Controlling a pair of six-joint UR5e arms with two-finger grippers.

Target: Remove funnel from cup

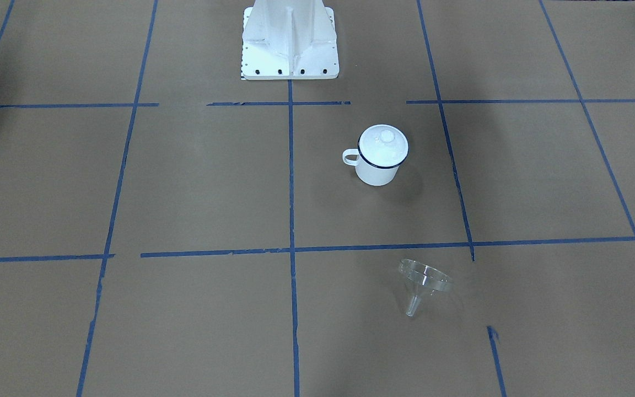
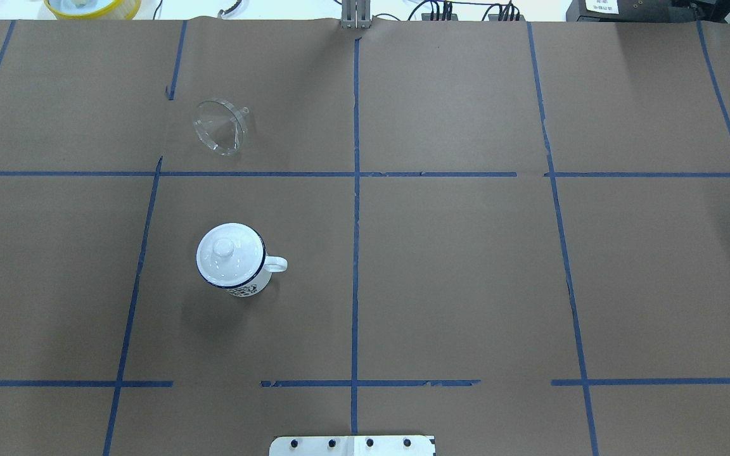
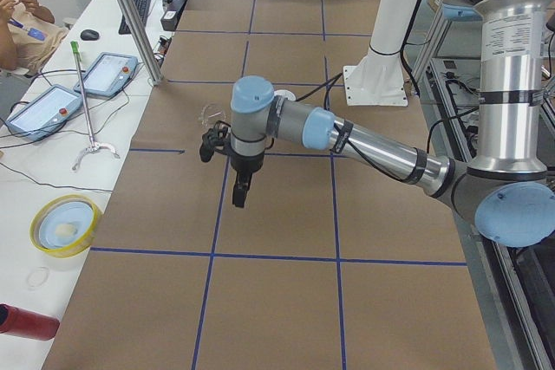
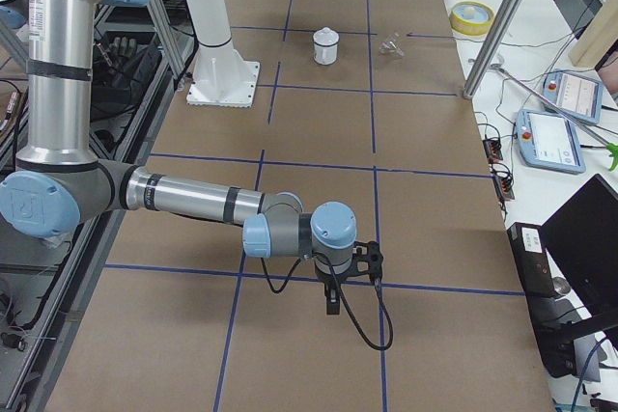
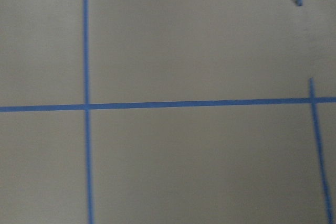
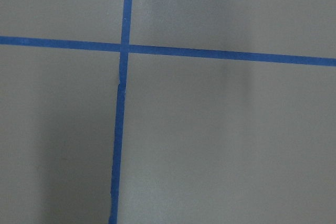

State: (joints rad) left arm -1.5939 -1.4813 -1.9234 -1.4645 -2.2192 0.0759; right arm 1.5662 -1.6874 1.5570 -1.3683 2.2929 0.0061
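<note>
Clear plastic catches the light near the far edge of the bench point(image 2: 466, 266), on the robot's left half. There the small transparent cone-shaped funnel point(image 2: 219, 126) lies tipped over on the brown paper. It is well apart from the white enamel mug with the dark blue rim point(image 2: 235, 259), which stands upright about midway between the near and far edges on the same half. A white round knobbed lid point(image 2: 229, 249) sits on the mug's mouth.

Judged from this layout, the funnel is already out of the cup and the removal step looks finished. Nothing is in hand except for the arms to draw clear.

The left claw point(image 3: 242, 190) hangs pointing down over the bench, and the right claw point(image 4: 333, 302) hangs over the bench toward its right end. Both show only in the side views, so I cannot tell whether either is apart or together. Both wrist cameras see only brown paper and blue tape lines point(image 5: 157, 104).

Any next move probably calls for lifting both arms away without brushing the light funnel.
</note>
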